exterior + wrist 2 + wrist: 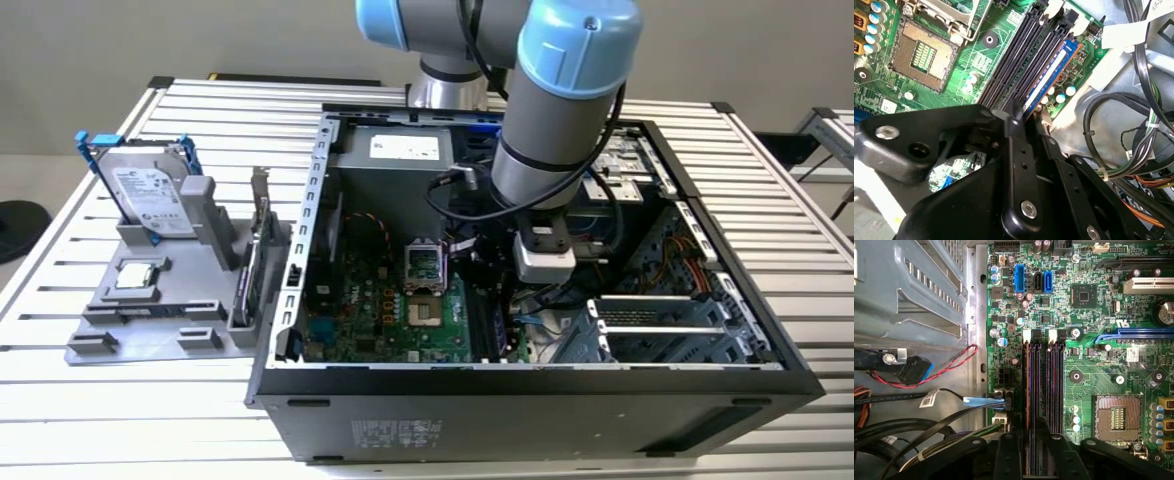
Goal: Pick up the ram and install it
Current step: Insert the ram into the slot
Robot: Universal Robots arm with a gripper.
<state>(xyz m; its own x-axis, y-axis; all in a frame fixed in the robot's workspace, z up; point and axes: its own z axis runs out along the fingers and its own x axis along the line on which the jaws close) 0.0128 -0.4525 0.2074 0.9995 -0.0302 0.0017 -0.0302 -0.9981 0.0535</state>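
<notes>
The ram (1051,75) is a thin dark stick with a blue strip. It stands on edge in the outermost of the black memory slots (1019,55) on the green motherboard. In the first wrist view it is an edge-on line (1027,385) beside the other slots (1054,385). My gripper (1015,116) is low inside the open computer case (534,400), with its black fingers closed together over the near end of the stick. In the exterior view the gripper (530,303) hangs just above the slots at the motherboard's right side.
The open CPU socket (921,52) lies beside the slots. Black and coloured cables (1134,125) bunch close on the other side. Left of the case, a grey fixture (147,335) holds a hard drive with blue rails (147,190), a chip (138,277) and an upright card (260,240).
</notes>
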